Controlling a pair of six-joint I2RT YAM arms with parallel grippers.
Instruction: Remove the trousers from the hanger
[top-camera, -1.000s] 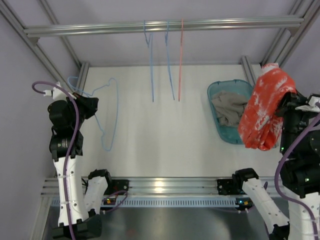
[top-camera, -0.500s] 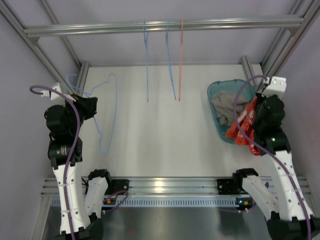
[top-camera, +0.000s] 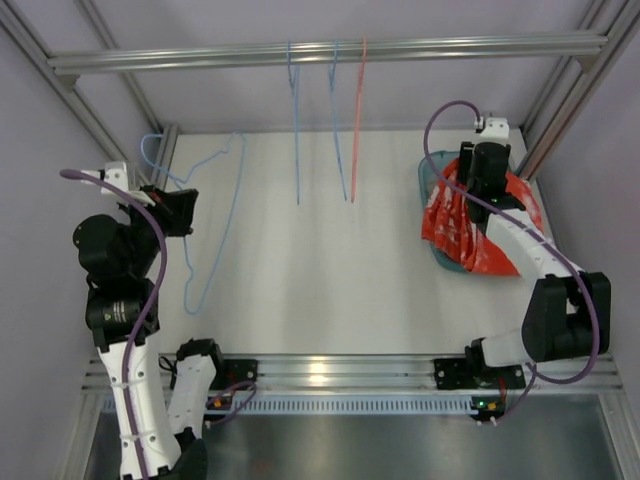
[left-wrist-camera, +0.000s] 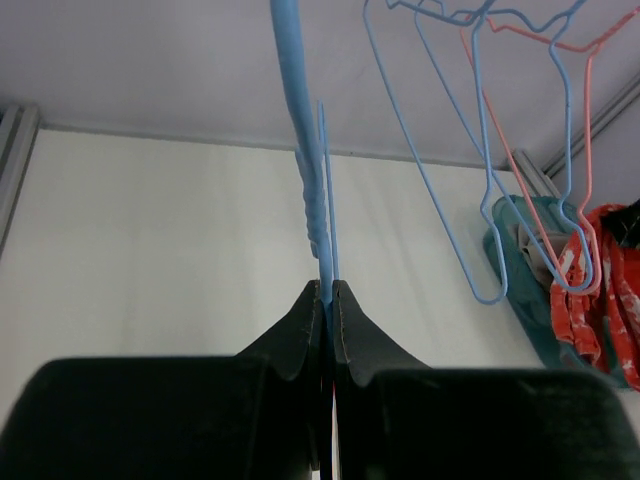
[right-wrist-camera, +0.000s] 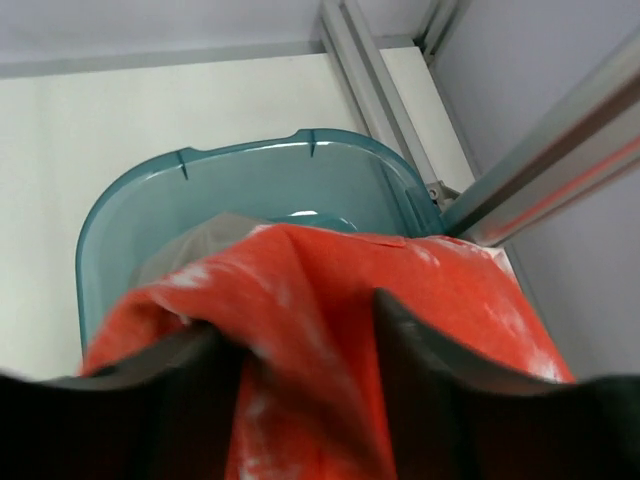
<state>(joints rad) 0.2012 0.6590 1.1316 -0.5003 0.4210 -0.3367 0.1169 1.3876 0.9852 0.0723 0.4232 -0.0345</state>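
Note:
My left gripper (top-camera: 180, 212) holds a bare blue wire hanger (top-camera: 221, 222) above the table's left side. In the left wrist view its fingertips (left-wrist-camera: 328, 290) are shut tight on the blue hanger (left-wrist-camera: 305, 170). The red, white-speckled trousers (top-camera: 490, 235) lie heaped over the teal basket (top-camera: 428, 175) at the right. My right gripper (top-camera: 477, 190) is right above them, pointing nearly level toward the back. In the right wrist view its jaws (right-wrist-camera: 300, 320) stand apart with red trousers (right-wrist-camera: 330, 270) bulging between the fingers, over the basket (right-wrist-camera: 250, 165).
A grey garment (right-wrist-camera: 185, 258) lies in the basket under the trousers. Two blue hangers (top-camera: 296, 130) and a pink hanger (top-camera: 358, 120) dangle from the metal rail (top-camera: 200, 55) at the back. Frame posts (top-camera: 545, 110) rise close behind the basket.
My right arm swung the trousers from high at the right edge down onto the basket, and its jaws have parted. The left arm shifted the hanger slightly.

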